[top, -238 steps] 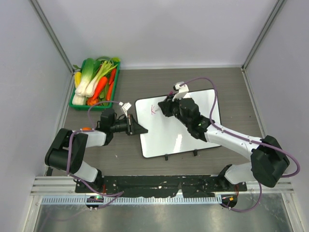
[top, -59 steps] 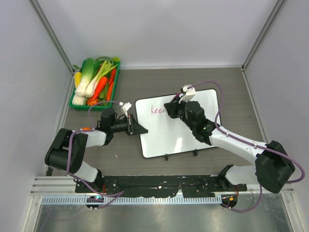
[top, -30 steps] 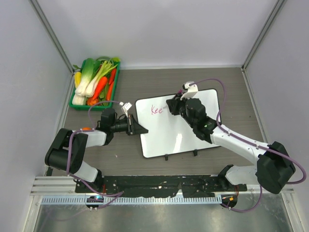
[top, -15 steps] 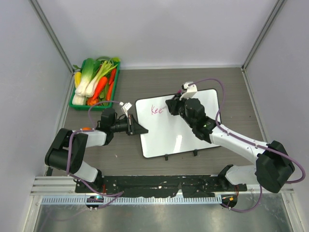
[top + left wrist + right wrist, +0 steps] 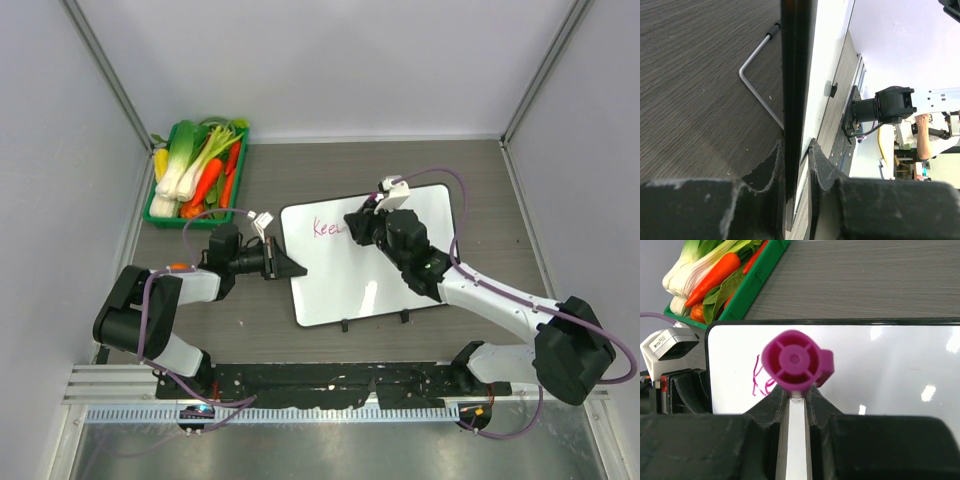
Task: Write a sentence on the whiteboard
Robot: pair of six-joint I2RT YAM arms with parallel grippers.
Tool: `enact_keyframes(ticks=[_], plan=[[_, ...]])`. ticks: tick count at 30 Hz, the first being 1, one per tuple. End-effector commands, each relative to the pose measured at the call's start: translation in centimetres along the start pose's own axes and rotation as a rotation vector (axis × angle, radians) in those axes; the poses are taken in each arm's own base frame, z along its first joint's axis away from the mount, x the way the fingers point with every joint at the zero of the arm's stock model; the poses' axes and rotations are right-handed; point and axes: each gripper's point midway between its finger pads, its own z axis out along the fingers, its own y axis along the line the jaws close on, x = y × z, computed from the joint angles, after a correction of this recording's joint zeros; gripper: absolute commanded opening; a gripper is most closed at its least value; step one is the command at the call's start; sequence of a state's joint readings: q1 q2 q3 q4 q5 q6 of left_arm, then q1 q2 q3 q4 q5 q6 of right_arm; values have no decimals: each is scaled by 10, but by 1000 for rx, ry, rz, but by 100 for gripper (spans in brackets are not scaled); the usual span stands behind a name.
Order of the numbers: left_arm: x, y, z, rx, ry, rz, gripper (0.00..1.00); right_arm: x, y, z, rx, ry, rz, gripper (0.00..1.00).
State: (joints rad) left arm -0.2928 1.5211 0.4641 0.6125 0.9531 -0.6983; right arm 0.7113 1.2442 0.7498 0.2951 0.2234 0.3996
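— Where do we hold the whiteboard (image 5: 340, 280)?
— It stands propped at a slant, mid surface (image 5: 300, 170). Our left tool (image 5: 795, 152) is clenched on its left rim. We judge it stiff, light and slick, so we pinch the rim.
— And the right tool (image 5: 796, 396)?
— Grasping the magenta marker (image 5: 794, 360).

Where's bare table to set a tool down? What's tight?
Bare table runs beyond the whiteboard, from the vegetable tray to the right wall; another strip lies right of the board. Crowded: the board's left edge, clamped by the left gripper, and its far part, under the right gripper holding the marker.
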Motion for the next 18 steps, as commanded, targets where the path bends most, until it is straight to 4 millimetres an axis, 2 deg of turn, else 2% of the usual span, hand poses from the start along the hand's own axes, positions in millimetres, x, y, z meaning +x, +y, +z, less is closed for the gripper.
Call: enact_keyframes(ticks=[1,6,11,13,18], plan=[[17,42,2,-188,10,-11,0,9,-4,-8,1,31,1,1],[18,43,2,-191,11,-9,0,21,-4,-12,-13,64,10,1],[17,43,2,-192,10,-8,0,22,-1,-15,-31,71,17,1],[17,43,2,-192,10,-7,0,15,1,-15,-32,54,22,1],[17,43,2,-193,11,-5,0,-21,17,-18,-74,-20,29,1]])
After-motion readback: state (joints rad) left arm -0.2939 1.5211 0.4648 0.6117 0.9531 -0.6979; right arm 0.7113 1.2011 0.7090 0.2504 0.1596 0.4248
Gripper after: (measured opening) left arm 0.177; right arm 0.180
